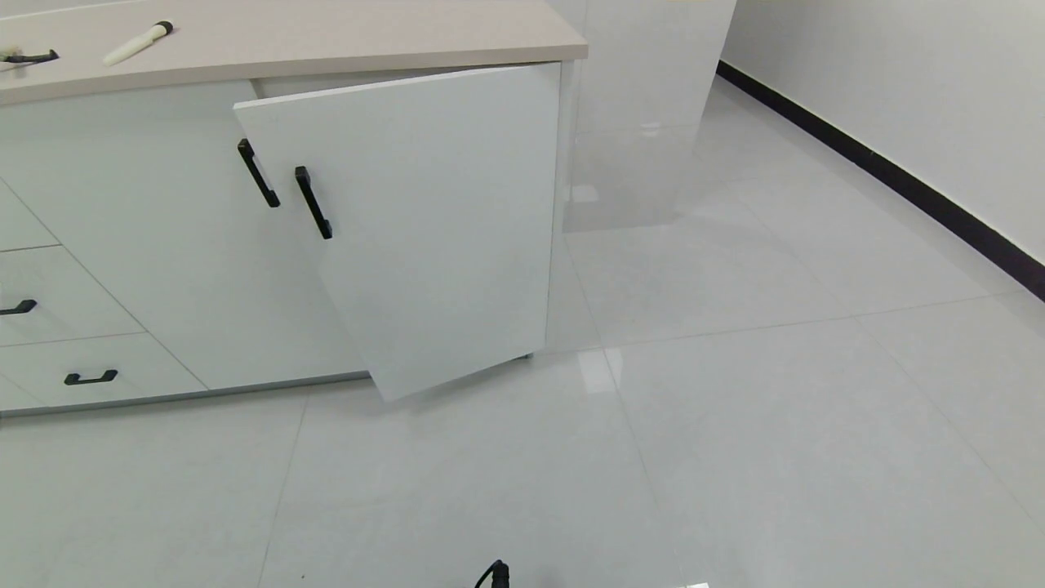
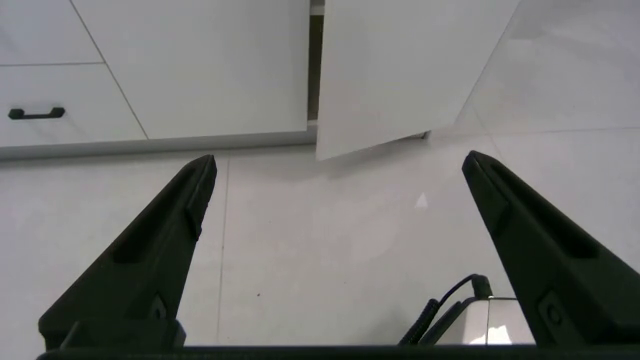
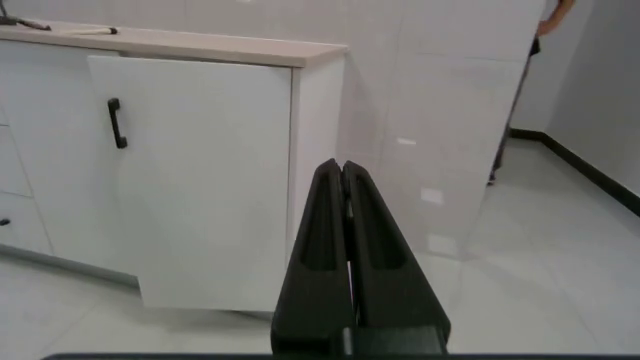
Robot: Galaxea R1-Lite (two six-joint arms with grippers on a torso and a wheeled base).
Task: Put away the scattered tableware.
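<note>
Head view catches a pale-handled utensil [image 1: 137,43] and a black utensil [image 1: 31,57], cut off at the edge, on the countertop [image 1: 326,33]. Cabinet door [image 1: 424,220] sits ajar. Left gripper [image 2: 340,160] is spread wide and empty, right gripper [image 3: 343,168] pinched together on nothing.

Bright, even light throughout; the glossy floor [image 1: 775,425] throws soft glare patches, shadows are faint, and straight lines bow near the edges.

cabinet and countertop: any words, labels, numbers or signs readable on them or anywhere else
None: no text can be read here.
The door, drawers and countertop are plain, with no print.
The utensil on the countertop is too small to tell any marking.
</note>
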